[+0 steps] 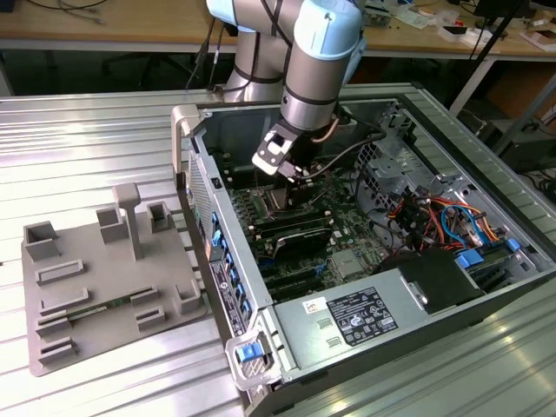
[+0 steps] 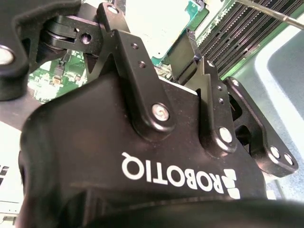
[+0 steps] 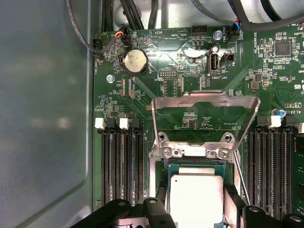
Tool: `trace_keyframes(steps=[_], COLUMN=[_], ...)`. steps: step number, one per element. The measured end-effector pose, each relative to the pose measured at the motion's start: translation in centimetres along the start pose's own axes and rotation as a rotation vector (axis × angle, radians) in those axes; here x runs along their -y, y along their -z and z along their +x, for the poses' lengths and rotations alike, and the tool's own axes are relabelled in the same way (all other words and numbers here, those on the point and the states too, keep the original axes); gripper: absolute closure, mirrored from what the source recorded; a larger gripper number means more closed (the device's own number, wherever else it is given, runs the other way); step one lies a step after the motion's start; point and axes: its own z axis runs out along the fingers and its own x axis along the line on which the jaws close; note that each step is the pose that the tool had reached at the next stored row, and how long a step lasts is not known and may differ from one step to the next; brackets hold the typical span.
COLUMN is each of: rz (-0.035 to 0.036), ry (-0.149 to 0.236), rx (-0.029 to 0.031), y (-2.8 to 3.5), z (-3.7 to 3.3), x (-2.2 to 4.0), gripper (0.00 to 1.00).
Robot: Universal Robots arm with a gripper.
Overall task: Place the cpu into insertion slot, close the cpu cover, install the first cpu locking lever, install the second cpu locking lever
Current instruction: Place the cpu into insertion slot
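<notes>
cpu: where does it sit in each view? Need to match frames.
Exterior view: cpu under the claw, mid-board, largely hidden.
First wrist view: silver square in the insertion slot, beside the open cpu cover.
Second wrist view: pale square beyond the claw's black body.
Shared landmark: long black memory slots.

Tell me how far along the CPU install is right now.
Done: the cpu sits over the insertion slot, though full seating I cannot tell. In hand: the gripper is down at the cpu inside the case. Left: the cpu cover stands raised open, so closing it and both latching steps remain.
</notes>
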Motion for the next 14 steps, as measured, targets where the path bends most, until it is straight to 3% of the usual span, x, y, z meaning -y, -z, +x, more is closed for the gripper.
trace_keyframes(steps=[14], rz=[-0.0004], ry=[0.000], rx=[0.0024], y=[-0.17], z=[0.15], x=[-0.01], gripper=[0.44])
